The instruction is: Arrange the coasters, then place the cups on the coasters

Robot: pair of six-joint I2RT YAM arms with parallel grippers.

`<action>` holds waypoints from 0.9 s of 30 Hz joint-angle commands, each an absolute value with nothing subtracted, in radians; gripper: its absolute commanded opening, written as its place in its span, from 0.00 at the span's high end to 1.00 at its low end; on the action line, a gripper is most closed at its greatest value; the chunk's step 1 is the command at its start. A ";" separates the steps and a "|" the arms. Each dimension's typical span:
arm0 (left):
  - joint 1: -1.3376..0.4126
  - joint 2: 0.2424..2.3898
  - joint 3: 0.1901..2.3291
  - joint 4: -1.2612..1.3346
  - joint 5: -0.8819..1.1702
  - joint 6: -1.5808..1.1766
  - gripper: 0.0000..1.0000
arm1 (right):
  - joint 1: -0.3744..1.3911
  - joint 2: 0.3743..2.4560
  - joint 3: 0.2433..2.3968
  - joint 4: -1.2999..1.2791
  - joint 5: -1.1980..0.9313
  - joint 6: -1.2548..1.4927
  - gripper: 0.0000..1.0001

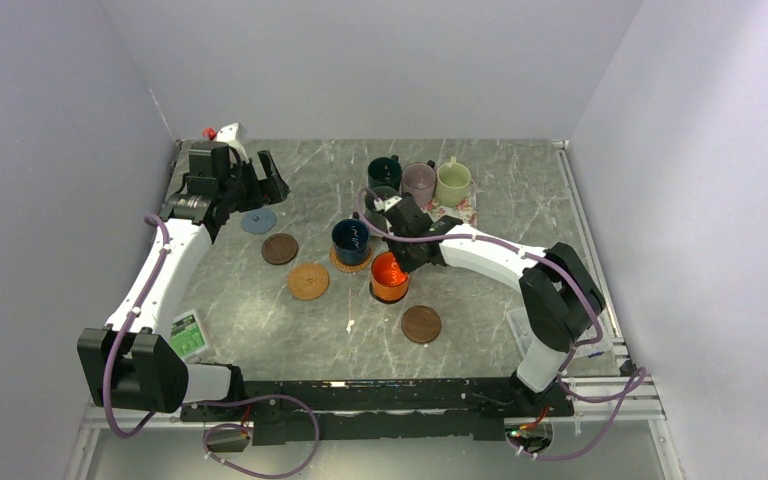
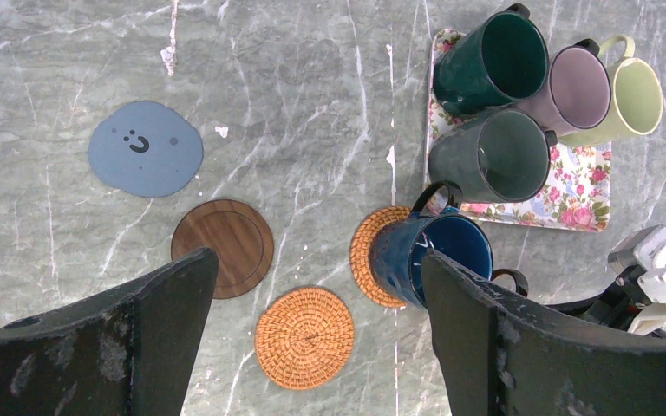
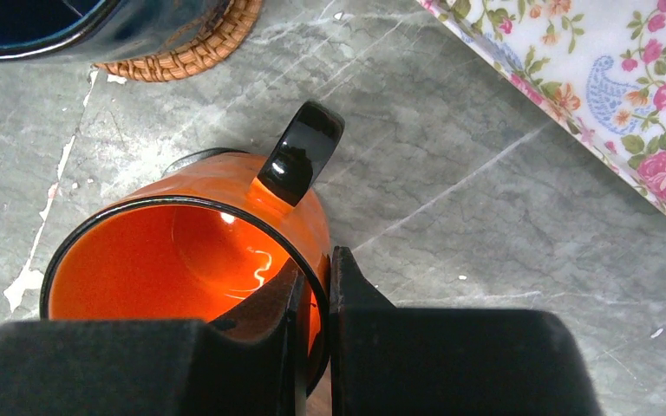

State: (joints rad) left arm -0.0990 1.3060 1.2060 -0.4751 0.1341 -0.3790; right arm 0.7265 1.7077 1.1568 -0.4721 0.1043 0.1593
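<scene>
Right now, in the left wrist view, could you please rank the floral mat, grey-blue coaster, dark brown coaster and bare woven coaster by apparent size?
1. Rectangular floral-patterned mat, clearly largest.
2. Flat grey-blue round coaster, slightly wider than the rest.
3. Dark brown wooden coaster and bare tan woven coaster: alike, so unranked.

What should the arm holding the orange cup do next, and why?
Probably open the right pincer and let go of the orange mug. The pincer is shut on the mug's rim, the mug looks upright, and a dark disc peeks out beneath it, likely a coaster. Whether the mug rests fully on it is hard to tell, so release gently.
</scene>
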 commanded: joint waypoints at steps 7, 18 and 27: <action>-0.103 1.276 1.207 -0.444 0.137 -0.361 0.06 | 0.729 1.711 1.209 -0.409 0.109 0.149 1.00; -0.101 1.275 1.209 -0.444 0.139 -0.360 0.06 | 0.729 1.729 1.213 -0.427 0.114 0.150 0.89; -0.102 1.276 1.208 -0.445 0.137 -0.359 0.06 | 0.731 1.701 1.206 -0.414 0.106 0.133 0.56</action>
State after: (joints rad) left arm -0.0998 1.3060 1.2060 -0.4751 0.1341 -0.3786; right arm 0.7265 1.7271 1.1717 -0.4465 0.1032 0.1490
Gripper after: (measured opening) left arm 0.935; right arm 0.392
